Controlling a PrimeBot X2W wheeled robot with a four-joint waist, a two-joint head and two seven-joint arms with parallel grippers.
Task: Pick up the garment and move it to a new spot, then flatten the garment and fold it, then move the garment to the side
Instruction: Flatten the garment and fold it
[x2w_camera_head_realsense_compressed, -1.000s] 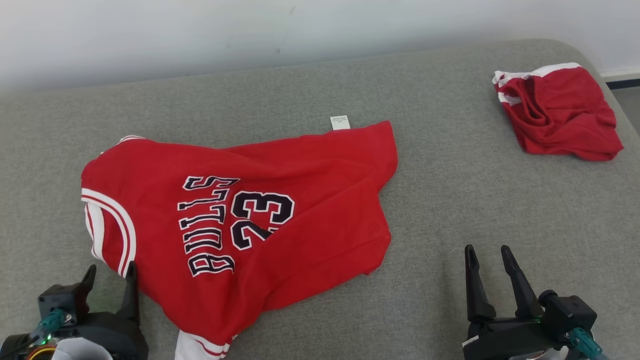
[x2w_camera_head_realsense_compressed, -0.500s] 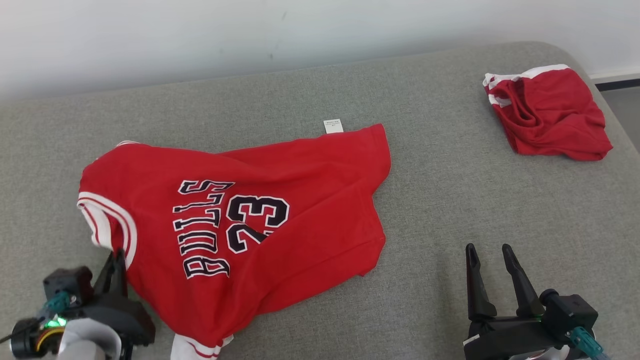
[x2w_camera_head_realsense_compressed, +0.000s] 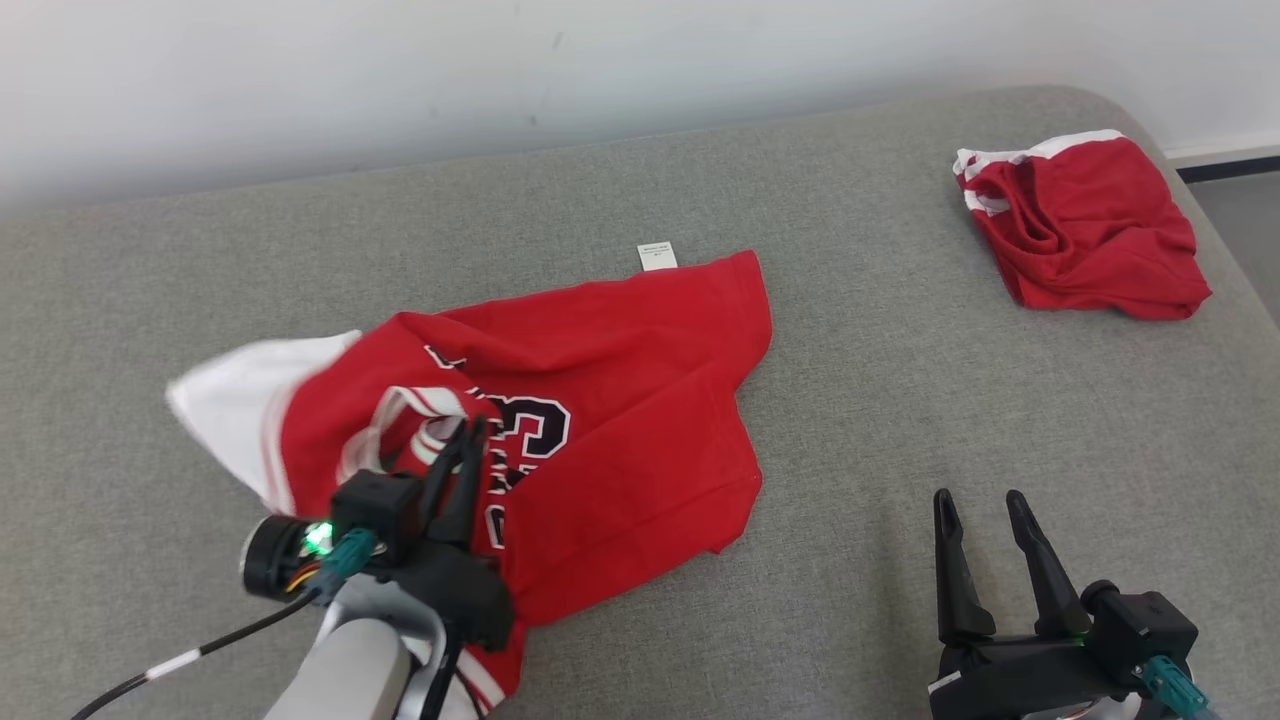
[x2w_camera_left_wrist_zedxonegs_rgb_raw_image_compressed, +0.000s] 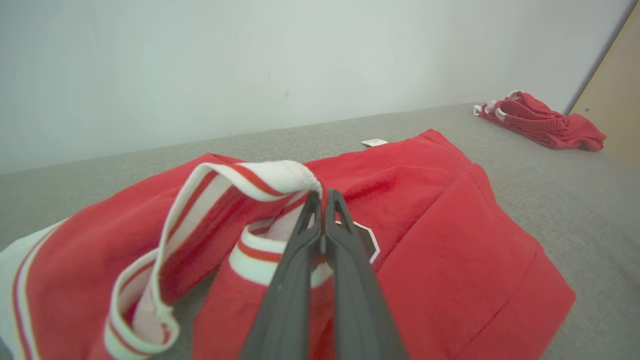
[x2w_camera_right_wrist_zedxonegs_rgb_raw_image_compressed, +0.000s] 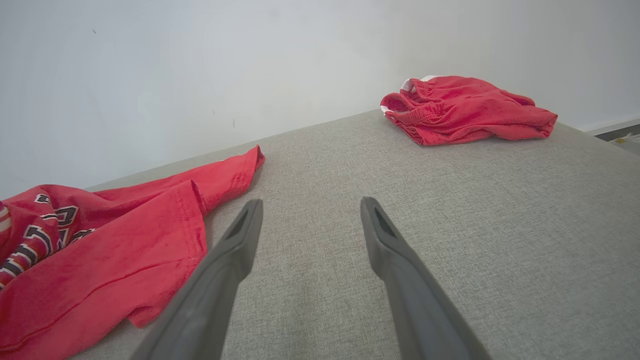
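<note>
Nearest the robot, the right tool (x2w_camera_head_realsense_compressed: 978, 497) hovers low over the bare grey upholstered surface (x2w_camera_head_realsense_compressed: 900, 420) with its fingers apart and nothing between them. The left tool (x2w_camera_head_realsense_compressed: 470, 430) has its fingers pressed together on the white-and-red striped trim (x2w_camera_left_wrist_zedxonegs_rgb_raw_image_compressed: 250, 175) of the red Bulls jersey (x2w_camera_head_realsense_compressed: 620, 400), lifting that edge so it folds over the lettering. The rest of the jersey lies rumpled across the middle-left of the surface, a small white label (x2w_camera_head_realsense_compressed: 656, 256) showing at its far hem. Well apart at the far right corner, crumpled red shorts with white trim (x2w_camera_head_realsense_compressed: 1090, 240) lie near the pale wall (x2w_camera_head_realsense_compressed: 400, 80).
</note>
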